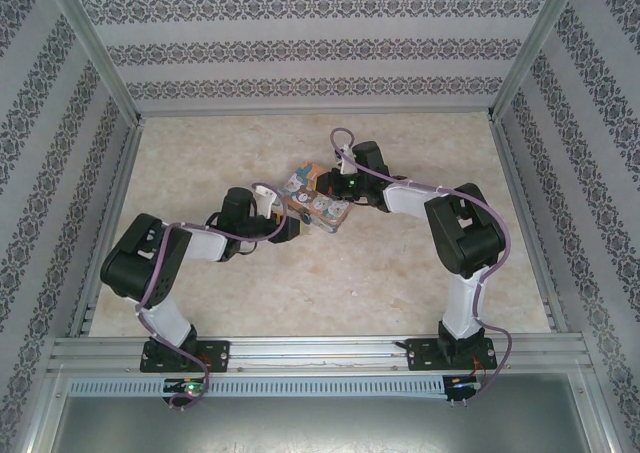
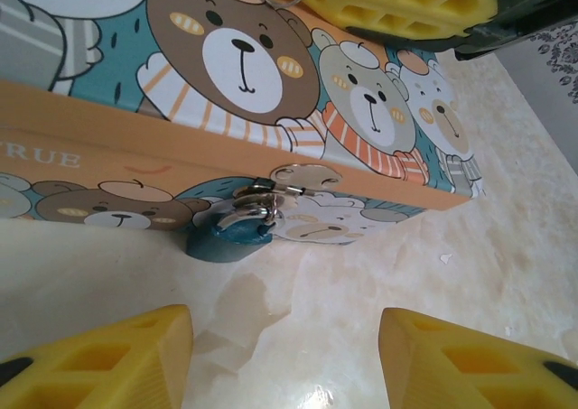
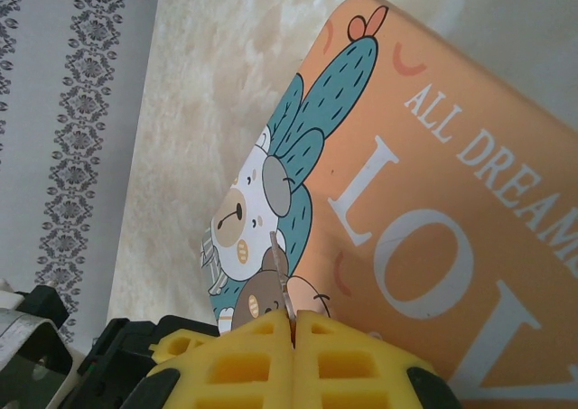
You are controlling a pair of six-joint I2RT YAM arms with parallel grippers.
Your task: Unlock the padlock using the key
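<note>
While the right claw (image 3: 293,326) pinches the key (image 3: 279,278), spread left claw (image 2: 284,337) faces padlock (image 2: 228,236) hanging on tin (image 2: 108,147).

White letters "TRUE", clipped at the frame's left edge, stand on the orange side band of the tin (image 2: 181,147). Its orange lid (image 3: 433,201) reads "ALL DREAM" above a large "LO", both cut off.

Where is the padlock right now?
In the left wrist view, the padlock hangs from the clasp on the tin, just ahead of the left gripper, whose fingers stand apart.
</note>
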